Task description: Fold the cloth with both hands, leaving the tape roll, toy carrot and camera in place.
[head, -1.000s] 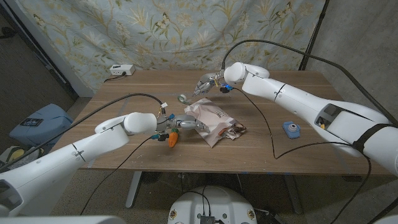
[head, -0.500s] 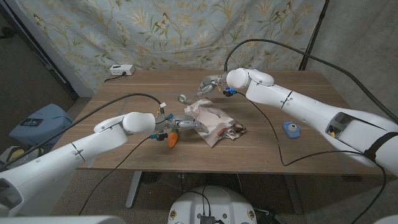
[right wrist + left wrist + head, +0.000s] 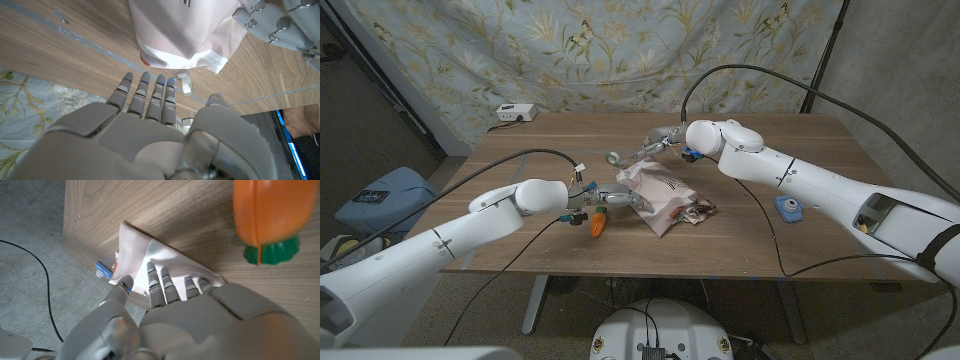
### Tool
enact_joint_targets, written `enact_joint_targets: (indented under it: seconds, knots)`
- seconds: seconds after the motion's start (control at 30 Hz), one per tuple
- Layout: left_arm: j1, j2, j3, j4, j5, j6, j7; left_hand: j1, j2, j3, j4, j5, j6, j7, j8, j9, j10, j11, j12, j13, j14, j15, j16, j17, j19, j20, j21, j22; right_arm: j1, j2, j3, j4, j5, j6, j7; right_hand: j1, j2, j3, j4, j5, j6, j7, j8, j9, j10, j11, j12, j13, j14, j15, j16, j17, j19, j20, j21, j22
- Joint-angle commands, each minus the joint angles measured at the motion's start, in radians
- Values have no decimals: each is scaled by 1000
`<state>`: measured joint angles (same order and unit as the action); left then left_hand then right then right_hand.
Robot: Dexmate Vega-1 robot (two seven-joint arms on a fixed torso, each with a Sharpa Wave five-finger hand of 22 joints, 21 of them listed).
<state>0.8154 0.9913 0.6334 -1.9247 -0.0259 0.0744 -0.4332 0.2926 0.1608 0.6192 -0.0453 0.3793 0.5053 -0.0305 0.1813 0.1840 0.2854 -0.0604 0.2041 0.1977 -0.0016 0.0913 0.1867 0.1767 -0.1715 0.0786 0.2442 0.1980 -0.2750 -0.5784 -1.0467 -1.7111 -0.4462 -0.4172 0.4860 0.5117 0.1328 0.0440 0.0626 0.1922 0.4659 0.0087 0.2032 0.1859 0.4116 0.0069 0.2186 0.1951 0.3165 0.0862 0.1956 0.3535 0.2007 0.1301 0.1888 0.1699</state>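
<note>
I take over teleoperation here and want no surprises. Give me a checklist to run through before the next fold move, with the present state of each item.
1. Left hand touching the cloth: ok, fingers on its near edge.
2. Left hand actually gripping the cloth: not ok, the hand is open.
3. Right hand on the cloth: not ok, open above the far edge.
4. Toy carrot off the cloth: ok, though close beside the left hand.
5. Tape roll off the cloth: ok.
6. Camera out of the way: ok, far to the right.

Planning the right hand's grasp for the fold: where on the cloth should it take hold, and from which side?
Probably the far corner of the cloth, approached from the tape roll's side: that edge lies loose near the open right hand, while the left hand touches the near edge.
</note>
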Motion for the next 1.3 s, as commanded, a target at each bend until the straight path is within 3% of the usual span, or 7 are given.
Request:
enact_joint_targets:
  seconds: [0.03,0.33,0.6,0.83,0.97,1.3]
  knots:
    - [-2,-5,-2,-2,11,-7,10,-9,-1,6,2,-6,-8,-1,1,3,-6,4,2,2,-2,11,1,1,-34,6,3,2,-38,3,10,18,-36,36,11,-41,-8,-14,27,10,-3,5,-4,3,-7,3,-7,1,-15,4,0,-2,-13,1,-4,3]
    - [-15,-11,4,1,18,-7,-2,-11,-2,7,2,-7,-6,-2,3,3,-5,3,3,2,-2,9,0,1,-35,5,3,2,-55,22,21,89,-18,107,-14,-114,-14,-45,64,24,-2,11,-4,3,-4,9,-14,-1,-29,6,3,-10,-36,0,-7,4]
    - [-21,-16,7,5,18,-5,-8,-12,-2,9,3,-7,-5,-3,4,3,-5,3,4,2,-2,8,0,0,-35,5,2,2,-52,47,17,174,-11,181,-35,-144,-16,-57,78,30,3,9,-3,3,-2,8,-16,-2,-34,6,4,-13,-44,1,-6,4]
    - [-21,-17,7,4,19,1,-5,-13,-2,11,3,-8,-4,-2,5,3,-4,4,4,2,-2,9,0,-1,-36,4,2,2,-48,63,12,210,-8,194,-25,-169,-18,-68,88,36,6,6,-3,3,0,5,-17,-2,-39,5,4,-17,-46,-10,-4,4]
    - [-23,-19,10,4,21,2,-7,-13,-2,12,2,-8,-4,-1,5,3,-5,3,4,2,-2,8,0,-1,-36,4,2,2,-51,56,20,198,-5,194,-25,-178,-18,-71,91,38,6,3,-3,3,-1,3,-18,-2,-40,5,5,-18,-47,-13,-4,4]
    - [-26,-23,16,-2,28,11,-8,-13,-1,15,2,-8,-4,-3,5,3,-6,5,4,2,-2,8,-1,-1,-36,4,2,2,-83,-7,65,59,-8,153,-11,-189,-21,-77,92,42,1,-1,-5,2,-3,2,-20,-2,-44,8,5,-22,-48,-15,-3,3]
